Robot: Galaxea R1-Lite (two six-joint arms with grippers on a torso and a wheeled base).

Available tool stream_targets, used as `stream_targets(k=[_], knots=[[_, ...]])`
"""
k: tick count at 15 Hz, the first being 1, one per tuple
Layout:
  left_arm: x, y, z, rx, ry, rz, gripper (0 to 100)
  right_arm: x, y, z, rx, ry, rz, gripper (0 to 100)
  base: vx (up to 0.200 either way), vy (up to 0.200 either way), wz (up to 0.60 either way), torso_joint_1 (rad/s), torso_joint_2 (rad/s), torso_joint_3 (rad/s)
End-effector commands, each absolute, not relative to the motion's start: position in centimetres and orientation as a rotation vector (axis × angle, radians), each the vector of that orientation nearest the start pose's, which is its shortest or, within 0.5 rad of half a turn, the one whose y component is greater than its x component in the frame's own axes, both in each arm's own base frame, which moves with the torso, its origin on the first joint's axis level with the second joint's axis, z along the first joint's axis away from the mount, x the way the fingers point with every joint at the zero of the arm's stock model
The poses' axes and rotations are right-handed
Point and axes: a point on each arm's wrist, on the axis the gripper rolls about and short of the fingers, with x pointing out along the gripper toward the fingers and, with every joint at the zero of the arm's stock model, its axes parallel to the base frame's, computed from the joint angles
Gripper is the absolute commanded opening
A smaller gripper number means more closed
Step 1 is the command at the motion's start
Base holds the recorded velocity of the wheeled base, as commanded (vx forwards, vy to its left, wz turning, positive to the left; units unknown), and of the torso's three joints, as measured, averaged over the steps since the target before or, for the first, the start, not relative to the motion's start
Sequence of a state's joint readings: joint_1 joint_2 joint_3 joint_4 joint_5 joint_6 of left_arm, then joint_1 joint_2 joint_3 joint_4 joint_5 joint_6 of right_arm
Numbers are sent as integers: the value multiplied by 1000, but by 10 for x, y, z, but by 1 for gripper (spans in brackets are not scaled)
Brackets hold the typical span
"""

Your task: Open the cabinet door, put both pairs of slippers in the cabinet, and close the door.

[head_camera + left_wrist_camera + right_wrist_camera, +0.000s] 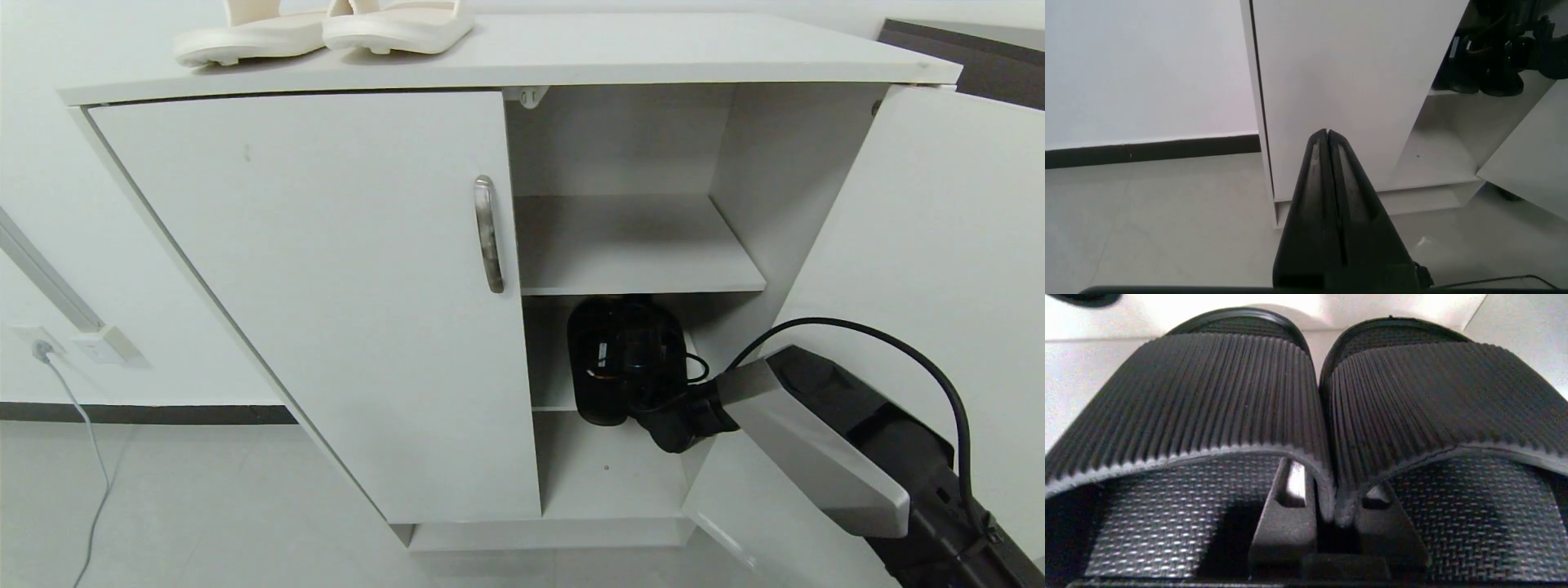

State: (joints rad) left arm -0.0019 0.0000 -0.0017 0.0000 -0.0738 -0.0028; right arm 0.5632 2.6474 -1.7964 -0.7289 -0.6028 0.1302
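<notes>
A pair of black slippers (624, 359) is in the cabinet's middle compartment, below the upper shelf (637, 245). My right gripper (657, 412) is shut on them; its fingers (1286, 510) pinch the two ribbed straps (1208, 400) together at their inner edges. Whether the soles rest on the lower shelf (555, 407) I cannot tell. A cream pair of slippers (326, 33) lies on the cabinet top (653, 49) at the left. The right door (922, 245) stands open, and the left door (326, 294) with its metal handle (488, 234) is closed. My left gripper (1327, 139) hangs shut and empty, low before the cabinet.
The cabinet's bottom compartment (604, 482) is bare. A wall socket with a cable (37, 347) sits at the left, the cable running down to the pale floor (163, 506). A dark panel (980, 57) shows behind the cabinet's right corner.
</notes>
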Motion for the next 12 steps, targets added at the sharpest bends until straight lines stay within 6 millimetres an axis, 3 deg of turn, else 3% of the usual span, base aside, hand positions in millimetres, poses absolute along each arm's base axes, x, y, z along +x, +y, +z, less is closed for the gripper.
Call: stream_targets(k=[1,4,5,7,12], knots=[[-23,-2,76,-3,0,-75,0,459,274,45,60,103,-48,0,0,0,0,0,0,0],[-23,-2,76,-3,0,-77,0,460,274,40,57,111,-49,0,0,0,0,0,0,0],[-23,-2,76,-3,0,-77,0,459,274,40,57,111,-49,100,0,0,0,0,0,0],[-23,-2,76,-3,0,-77,0,458,273,39,51,113,-59,100,0,0,0,0,0,0],[-23,-2,76,-3,0,-77,0,423,265,60,47,116,-38,100,0,0,0,0,0,0]])
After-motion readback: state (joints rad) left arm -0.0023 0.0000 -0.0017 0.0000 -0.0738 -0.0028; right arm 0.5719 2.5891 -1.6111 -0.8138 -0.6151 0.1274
